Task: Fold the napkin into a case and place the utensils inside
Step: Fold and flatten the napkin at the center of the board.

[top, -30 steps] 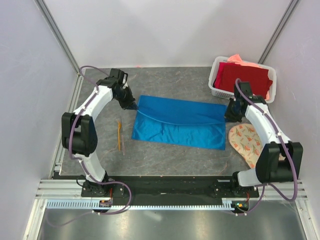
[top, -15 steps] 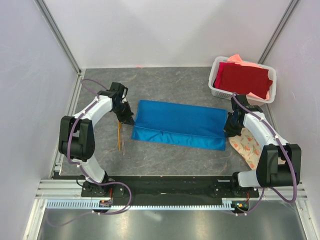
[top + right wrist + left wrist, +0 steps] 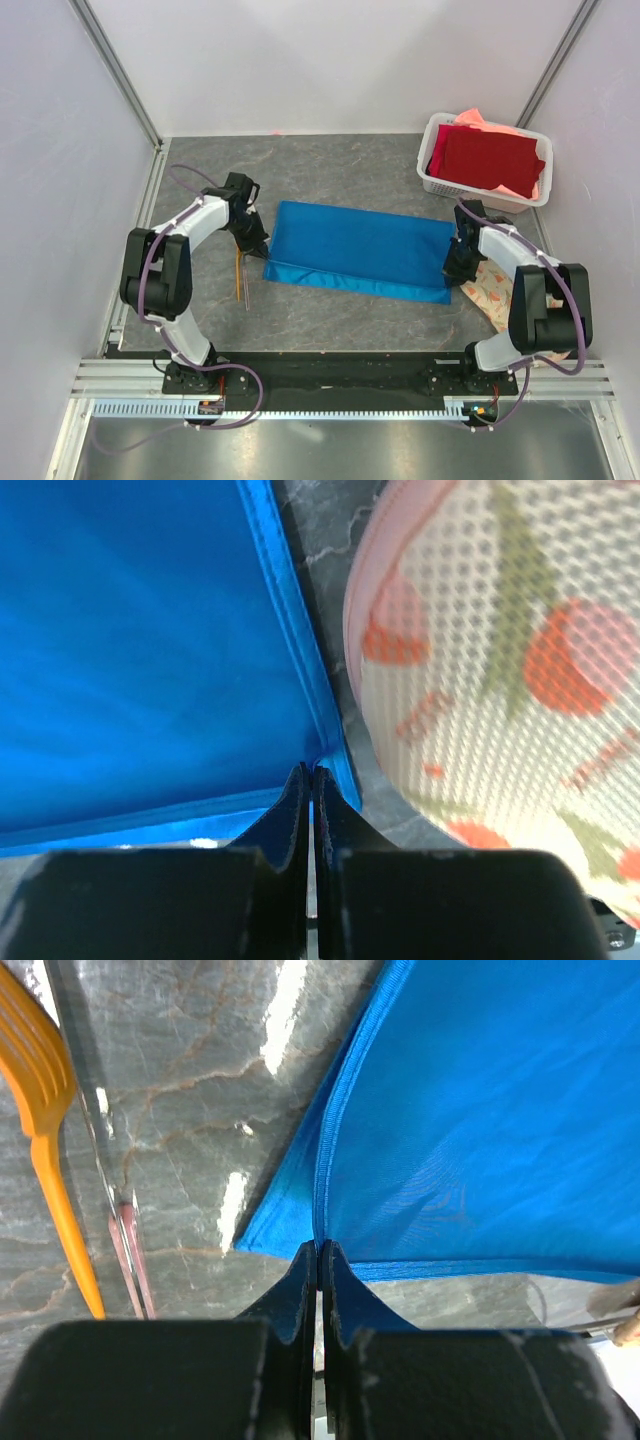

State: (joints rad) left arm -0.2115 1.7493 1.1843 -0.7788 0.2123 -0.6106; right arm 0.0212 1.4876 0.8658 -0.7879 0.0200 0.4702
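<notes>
The grey stone-patterned table takes up most of what we see from the top camera, and across its middle lies the bright blue napkin. It is doubled over into a long flat rectangle, with a narrow strip of the lower layer showing along the near edge. At the far right corner stands the white basket, which holds a dark red cloth with a salmon-pink cloth behind it. Just beside the napkin's right end, partly under the right arm, lies the floral mat. Its rim comes close to the blue hem in the right wrist view, with a sliver of table between them. The left gripper sits low at the napkin's left end. In its wrist view we see the fingers pressed together with the hem of the upper layer running in between their tips, so it is pinching the napkin. The right gripper is clamped the same way on the near right corner of the cloth. The utensils lie on the bare table just left of the napkin and apart from it. The left wrist view shows them as an orange fork and a slim pinkish piece beside it.
</notes>
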